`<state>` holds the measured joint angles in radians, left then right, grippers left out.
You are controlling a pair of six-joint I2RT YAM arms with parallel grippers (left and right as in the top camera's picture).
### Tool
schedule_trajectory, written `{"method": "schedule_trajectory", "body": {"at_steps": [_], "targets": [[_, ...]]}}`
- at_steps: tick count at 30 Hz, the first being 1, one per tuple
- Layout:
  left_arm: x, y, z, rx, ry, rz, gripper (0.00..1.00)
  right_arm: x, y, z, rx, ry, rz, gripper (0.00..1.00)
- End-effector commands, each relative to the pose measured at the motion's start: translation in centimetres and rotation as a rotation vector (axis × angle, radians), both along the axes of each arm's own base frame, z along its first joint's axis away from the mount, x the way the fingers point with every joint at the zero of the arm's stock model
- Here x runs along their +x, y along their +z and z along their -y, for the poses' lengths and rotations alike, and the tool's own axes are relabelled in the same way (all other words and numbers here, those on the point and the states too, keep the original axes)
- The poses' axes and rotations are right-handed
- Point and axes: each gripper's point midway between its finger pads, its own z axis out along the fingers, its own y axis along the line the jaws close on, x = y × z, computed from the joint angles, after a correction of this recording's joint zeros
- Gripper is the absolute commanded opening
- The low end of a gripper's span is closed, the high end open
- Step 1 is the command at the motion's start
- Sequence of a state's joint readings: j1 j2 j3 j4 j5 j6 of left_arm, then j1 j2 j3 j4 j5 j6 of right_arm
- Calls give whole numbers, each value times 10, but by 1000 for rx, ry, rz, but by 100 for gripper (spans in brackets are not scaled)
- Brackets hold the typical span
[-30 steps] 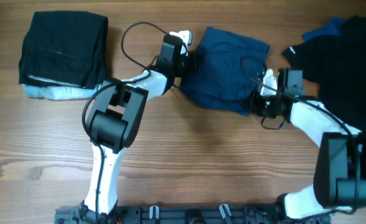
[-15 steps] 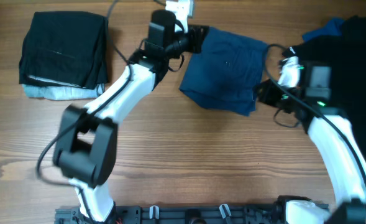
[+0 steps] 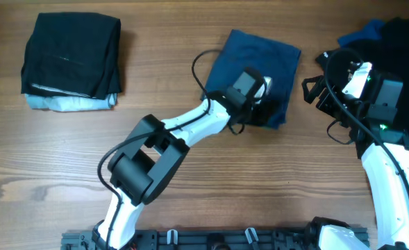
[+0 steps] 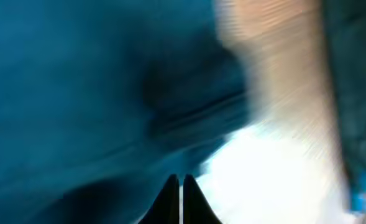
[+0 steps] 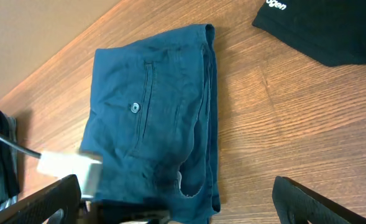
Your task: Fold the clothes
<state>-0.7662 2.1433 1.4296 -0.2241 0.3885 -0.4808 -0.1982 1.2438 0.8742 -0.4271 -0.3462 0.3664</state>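
Observation:
The dark navy shorts point(image 3: 260, 62) lie folded flat on the wood table, pocket button up point(image 5: 151, 112). My left gripper point(image 3: 263, 110) is sweeping low over their near right part. Its view is blurred, filled with blue cloth point(image 4: 77, 93). There its gripper point(image 4: 181, 186) is shut, with a thin bright slit and no cloth showing between the tips. My right gripper point(image 3: 317, 83) hangs to the right of the shorts, off the cloth. In its own view it is wide open point(image 5: 183, 205) above the shorts' near edge, holding nothing.
A folded black garment point(image 3: 69, 55) sits on a light blue one point(image 3: 65, 103) at the back left. A loose black garment point(image 3: 391, 48) with white lettering point(image 5: 319, 28) and a royal blue piece point(image 3: 371, 29) lie at the back right.
My right gripper has opened, let go of the shorts' right corner and drawn back to the right. My left gripper swept from the shorts' far left edge across to their near right part.

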Motion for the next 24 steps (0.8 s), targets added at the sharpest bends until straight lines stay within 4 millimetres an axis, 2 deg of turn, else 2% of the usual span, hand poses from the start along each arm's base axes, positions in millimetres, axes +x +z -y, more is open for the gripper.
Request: {"method": "schedule_trajectory", "body": {"at_steps": [1, 3, 5, 6, 8, 11, 14, 16, 17, 20, 24], "targets": [[14, -46, -41, 220, 122, 18, 4, 2, 0, 4, -8, -19, -3, 100], [7, -62, -48, 248, 113, -36, 4, 3, 0, 4, -8, -19, -3, 99], [-7, -64, -50, 254, 83, -96, 4, 3, 0, 4, -8, -19, -3, 99], [-10, -59, -53, 263, 83, -106, 4, 3, 1, 4, -8, -19, -3, 99], [-13, -37, -59, 266, 90, -109, 4, 3, 0, 4, -8, -19, -3, 100], [-5, 31, -55, 175, 103, -13, 4, 3, 0, 4, -8, -19, -3, 99], [19, 91, -42, 41, 136, 156, 4, 3, 1, 4, -8, -19, -3, 100], [35, 107, -27, -44, 144, 237, 4, 3, 0, 4, -8, -19, -3, 99], [42, 108, -20, -71, 147, 260, 4, 3, 0, 4, -8, -19, -3, 99], [61, 76, -1, -150, 224, 208, 4, 3, 0, 4, -8, -19, -3, 99], [56, 31, 35, -305, 157, 88, 4, 3, 0, 4, -8, -19, -3, 100]]}}
